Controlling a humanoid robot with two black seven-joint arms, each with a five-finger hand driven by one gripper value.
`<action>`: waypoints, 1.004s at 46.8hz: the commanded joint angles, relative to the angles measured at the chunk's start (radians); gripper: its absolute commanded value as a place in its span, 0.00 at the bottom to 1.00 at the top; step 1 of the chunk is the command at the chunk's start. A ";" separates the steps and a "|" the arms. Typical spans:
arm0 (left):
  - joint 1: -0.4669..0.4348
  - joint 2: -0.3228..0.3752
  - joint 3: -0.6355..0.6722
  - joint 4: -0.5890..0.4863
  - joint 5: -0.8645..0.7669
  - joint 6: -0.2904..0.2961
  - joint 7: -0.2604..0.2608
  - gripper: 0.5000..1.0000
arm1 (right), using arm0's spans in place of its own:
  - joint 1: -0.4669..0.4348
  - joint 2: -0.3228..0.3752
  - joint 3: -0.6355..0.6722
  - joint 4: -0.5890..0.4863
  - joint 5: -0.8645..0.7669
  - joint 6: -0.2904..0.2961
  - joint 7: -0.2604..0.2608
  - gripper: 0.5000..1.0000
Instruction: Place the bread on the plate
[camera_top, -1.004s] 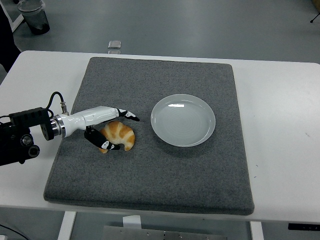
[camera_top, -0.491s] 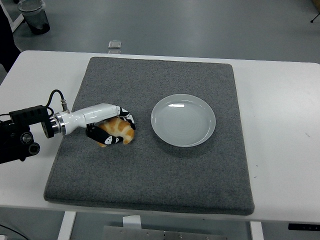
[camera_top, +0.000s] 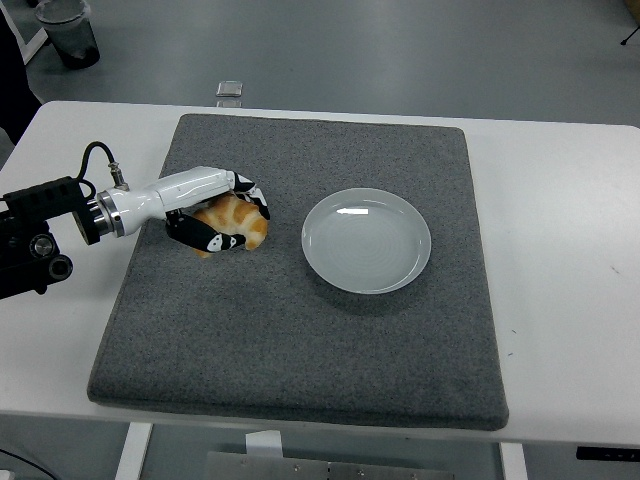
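From my remote station I see the white desk (camera_top: 560, 250) with its near edge at the bottom, carrying a large square dark grey felt mat (camera_top: 300, 340). At the left half of the mat, my left hand (camera_top: 222, 215), white-shelled with black fingertips, is clamped around the golden-brown croissant-shaped bread (camera_top: 235, 222): its thumb lies across the near side, its fingers curl round the far side, and the upper part of the hand lies over the top. I cannot tell whether the bread touches the mat or is lifted just clear of it. To its right, apart from it, sits the round pale grey-green ceramic plate (camera_top: 366, 240) with nothing on it. On the floor beyond the desk's far edge lies a small grey rectangular object (camera_top: 229, 90), and at far left stands a dark bin (camera_top: 68, 32). I can read no writing or labels anywhere.
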 joint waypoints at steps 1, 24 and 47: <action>-0.009 0.015 -0.015 0.008 0.000 -0.001 0.000 0.00 | 0.000 0.000 0.000 0.000 0.000 0.001 0.001 0.86; -0.223 0.159 -0.038 0.015 -0.005 -0.059 -0.003 0.00 | 0.000 0.000 0.000 0.000 0.000 0.004 -0.001 0.86; -0.332 0.169 -0.101 0.023 -0.003 -0.153 -0.001 0.00 | 0.000 0.000 0.000 0.000 0.000 0.004 -0.001 0.86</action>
